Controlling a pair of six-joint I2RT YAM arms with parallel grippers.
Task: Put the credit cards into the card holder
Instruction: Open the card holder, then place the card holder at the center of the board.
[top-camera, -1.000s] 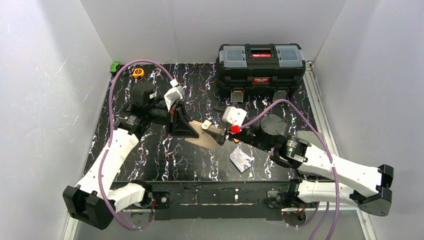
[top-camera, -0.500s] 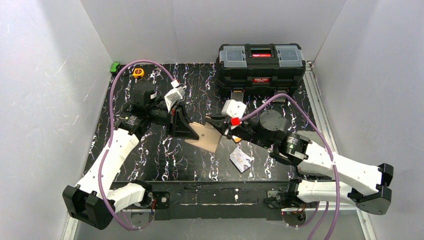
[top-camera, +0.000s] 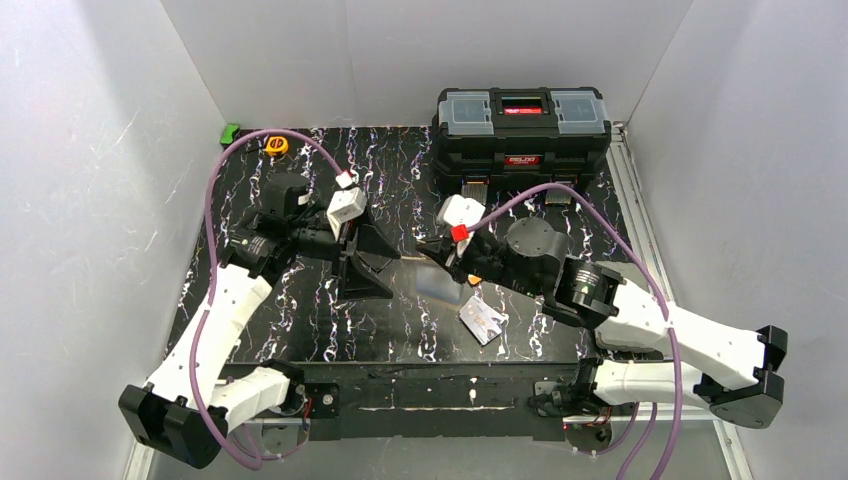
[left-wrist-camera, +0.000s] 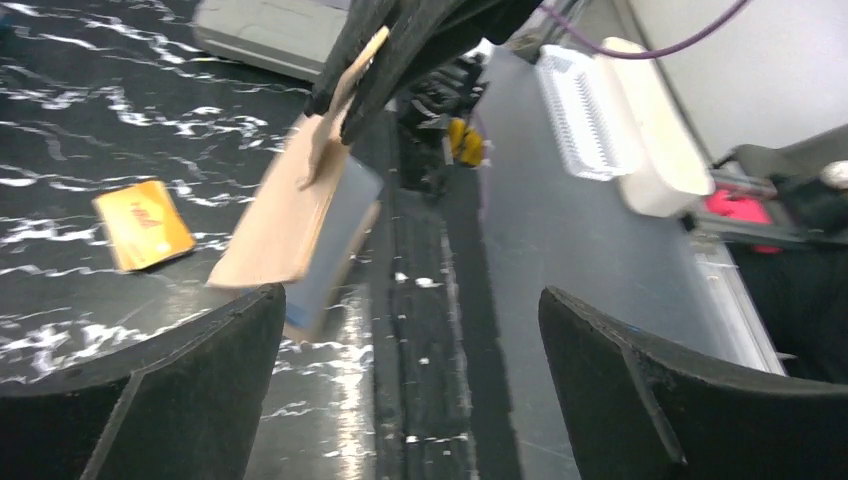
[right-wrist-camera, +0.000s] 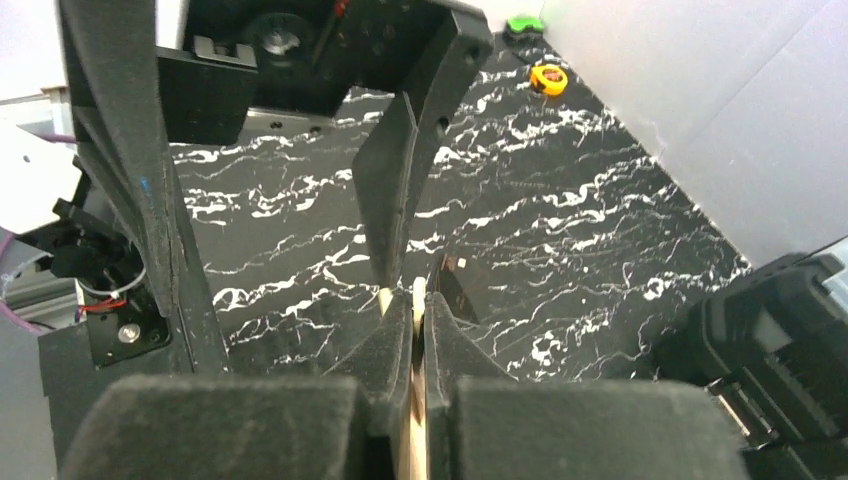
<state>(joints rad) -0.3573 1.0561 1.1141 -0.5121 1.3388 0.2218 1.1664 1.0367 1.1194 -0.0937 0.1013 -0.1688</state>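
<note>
The cream-beige card holder (left-wrist-camera: 285, 205) hangs off the table, pinched at its top edge by my right gripper (right-wrist-camera: 413, 300), which is shut on it. The holder's clear plastic card sleeves show between its covers. My left gripper (left-wrist-camera: 410, 300) stands wide open just left of the holder with nothing between its fingers (top-camera: 370, 262). An orange-yellow credit card (left-wrist-camera: 145, 225) lies flat on the black mat beyond the holder. A silver-white credit card (top-camera: 483, 322) lies on the mat near the right arm (top-camera: 600, 295).
A big black toolbox (top-camera: 521, 125) stands at the back right. A yellow tape measure (top-camera: 277, 145) and a small green object (top-camera: 230, 132) sit at the back left corner. White walls close in the black marbled mat (top-camera: 300, 310) on three sides.
My left gripper let go of the card holder and opened wide. My right gripper closed on the holder's edge and now carries it alone.
</note>
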